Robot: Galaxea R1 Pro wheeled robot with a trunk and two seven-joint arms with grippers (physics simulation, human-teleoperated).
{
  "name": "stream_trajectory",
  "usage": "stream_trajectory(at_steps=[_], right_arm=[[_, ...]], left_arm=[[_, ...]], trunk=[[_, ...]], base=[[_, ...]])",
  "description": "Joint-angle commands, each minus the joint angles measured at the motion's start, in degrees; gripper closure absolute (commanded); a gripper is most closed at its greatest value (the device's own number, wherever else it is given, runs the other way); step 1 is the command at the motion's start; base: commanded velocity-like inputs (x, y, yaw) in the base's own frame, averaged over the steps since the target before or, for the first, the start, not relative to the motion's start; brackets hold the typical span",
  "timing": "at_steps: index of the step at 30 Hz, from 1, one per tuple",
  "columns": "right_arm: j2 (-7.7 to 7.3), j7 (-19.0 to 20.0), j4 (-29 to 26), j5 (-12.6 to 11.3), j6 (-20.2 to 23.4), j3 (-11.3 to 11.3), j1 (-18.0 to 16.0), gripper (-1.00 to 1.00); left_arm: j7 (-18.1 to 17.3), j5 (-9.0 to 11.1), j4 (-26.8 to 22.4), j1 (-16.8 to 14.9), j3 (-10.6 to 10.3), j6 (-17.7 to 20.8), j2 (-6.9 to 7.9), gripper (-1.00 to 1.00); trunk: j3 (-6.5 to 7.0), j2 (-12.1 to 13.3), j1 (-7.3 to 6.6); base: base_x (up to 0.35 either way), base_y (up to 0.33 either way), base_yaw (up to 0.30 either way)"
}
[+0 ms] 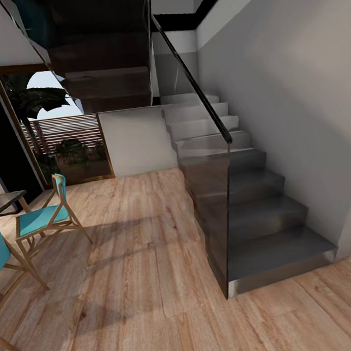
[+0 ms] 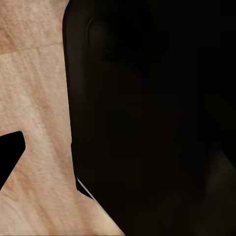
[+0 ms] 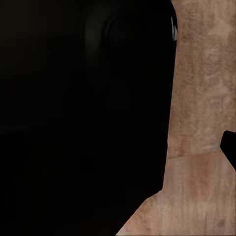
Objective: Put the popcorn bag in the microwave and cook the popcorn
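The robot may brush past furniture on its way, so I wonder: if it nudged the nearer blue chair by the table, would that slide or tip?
The chair looks light: thin wooden legs and a slim teal seat, so a nudge would probably shift it. On the smooth wooden floor it would likely slide. Its legs splay outward, so tipping seems less likely unless it is pushed high on the backrest.

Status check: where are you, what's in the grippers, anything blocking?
In transit over wood floor. Gripper states cannot be told from the wrist views. Staircase with glass balustrade ahead right; teal chairs left.
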Motion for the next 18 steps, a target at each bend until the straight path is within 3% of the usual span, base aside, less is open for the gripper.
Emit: stream_trajectory(at_steps=[1, 4, 9, 18], right_arm=[[0.00, 0.00, 0.00, 0.00, 0.00, 0.00, -0.01, -1.00], [-0.98, 0.51, -0.81, -0.35, -0.53, -0.05, -0.42, -1.00], [-2.42, 0.53, -1.86, -0.35, -1.58, -0.03, -0.44, -1.00], [-2.30, 0.36, -3.96, -0.35, -4.47, -0.08, -0.44, -1.00]], left_arm=[[0.00, 0.00, 0.00, -0.01, 0.00, 0.00, 0.00, -1.00], [-0.54, 0.00, -0.98, -1.00, 0.19, 0.34, -0.80, -1.00], [-0.26, 0.00, -1.44, -1.05, 0.10, -0.13, -0.75, -1.00], [-0.23, 0.00, -1.58, -1.06, 0.09, -0.18, -0.95, -1.00]], trunk=[[-0.03, -0.02, 0.00], [-0.03, -0.02, 0.00], [-0.03, -0.02, 0.00], [-0.05, -0.02, 0.00]], base=[[0.000, 0.000, 0.000], [0.000, 0.000, 0.000], [0.000, 0.000, 0.000], [0.000, 0.000, 0.027]])
